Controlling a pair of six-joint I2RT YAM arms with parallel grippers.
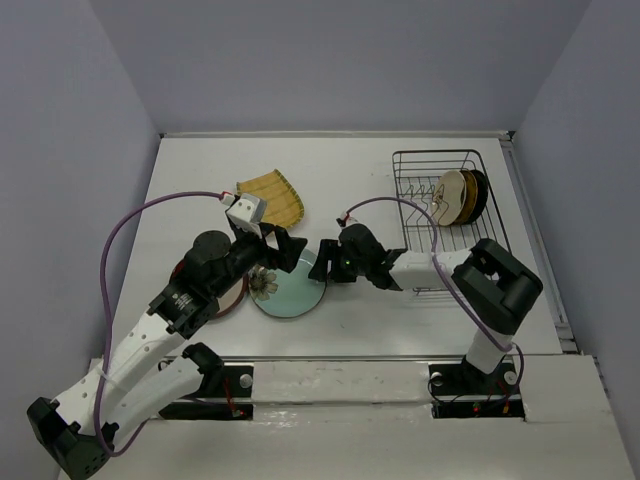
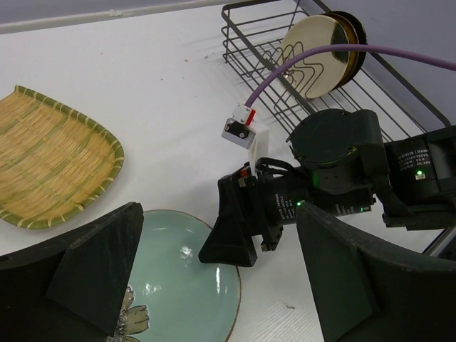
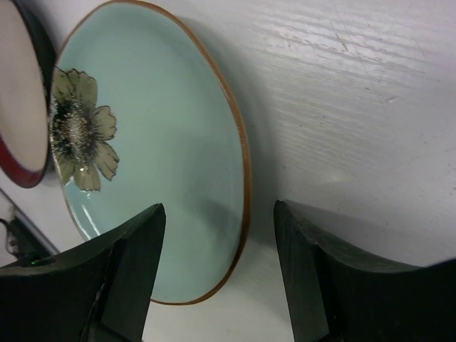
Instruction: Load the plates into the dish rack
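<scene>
Top external view: the black wire dish rack (image 1: 436, 152) sits at the far right of the white table (image 1: 200, 170). A small cream round plate (image 1: 451, 196), an ochre dark-rimmed plate (image 1: 467, 192) and a glossy black plate (image 1: 482, 192) stand on edge in it. The yellow ribbed squarish plate (image 1: 272, 197) lies flat at far centre-left. The large pale teal flower plate (image 1: 290, 292) lies flat near the middle. A red-brown-rimmed beige plate (image 1: 235, 298) is just to its left, mostly under the left arm. The left gripper (image 1: 290, 252) is high over the teal plate's far side and the right gripper is low at its right edge.

Left wrist view: the left gripper's fingers (image 2: 100, 278) are spread wide above the teal plate, holding nothing. The right gripper points in from the right.

Right wrist view: the right gripper's fingers (image 3: 135, 263) are also spread. The teal plate's brown rim runs between them. Whether they touch it I cannot tell.
</scene>
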